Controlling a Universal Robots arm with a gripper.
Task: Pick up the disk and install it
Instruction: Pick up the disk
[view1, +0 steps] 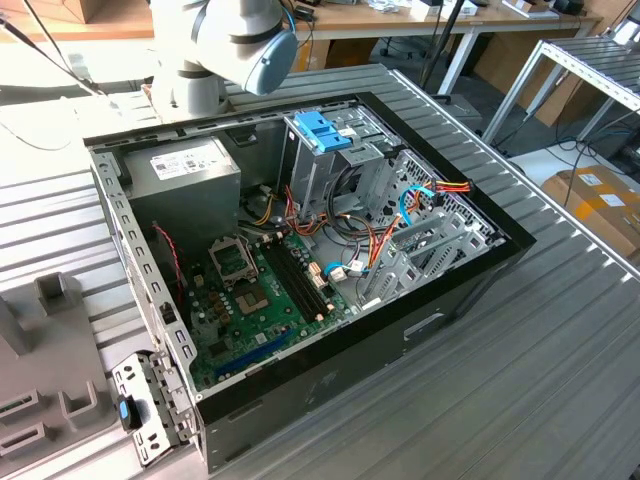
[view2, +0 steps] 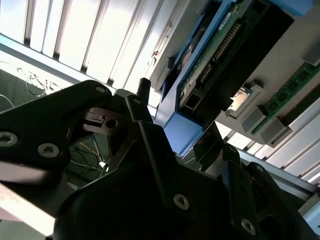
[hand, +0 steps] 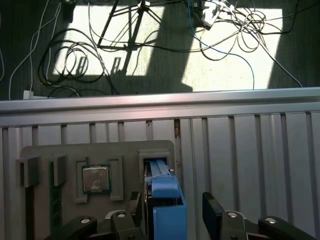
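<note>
The disk (hand: 164, 200) stands on edge in a slot of a grey holder plate (hand: 70, 152); its light-blue rail faces the first wrist view. In the second wrist view the disk (view2: 225, 55) shows its dark body, green circuit board and blue rail. My gripper (hand: 172, 210) is open and straddles it. One black finger (hand: 134, 204) sits close against one side, and the other finger (hand: 212, 212) stands a small gap off. The open computer case (view1: 300, 250) lies in the exterior view, with the arm (view1: 235, 45) leaning away behind it.
A processor chip (hand: 96, 179) and memory slots (hand: 27, 170) share the holder plate. The ribbed metal table ends at an edge (hand: 160, 102), with cables on the floor beyond. Inside the case, a grey drive cage with a blue handle (view1: 322, 130) stands beside wiring and a motherboard (view1: 250, 290).
</note>
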